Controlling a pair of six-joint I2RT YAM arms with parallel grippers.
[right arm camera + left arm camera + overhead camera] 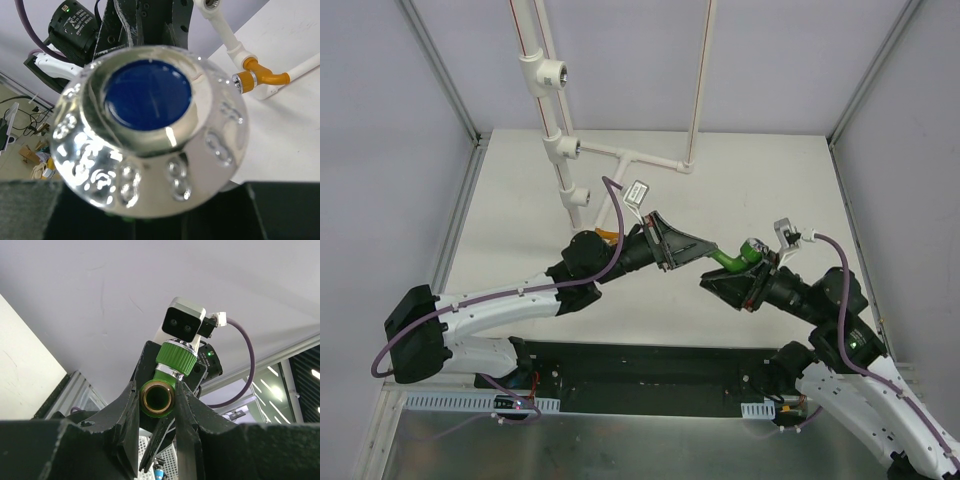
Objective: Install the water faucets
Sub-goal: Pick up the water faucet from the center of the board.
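Green faucet (730,259) in mid-air over the table (770,180), toward 3 o'clock from its middle in the top view, gripped at both ends. At its 9 o'clock, left gripper (708,249) pinching the brass-lined spout, one finger (129,407) on each side in the left wrist view. At its 3 o'clock, right gripper (763,262) pressed together on the head end. Silver round cap (150,130) with a blue disc filling the right wrist view. At 2 o'clock from that cap, orange faucet (262,78) joined to the white pipework (560,148), well apart from the green one.
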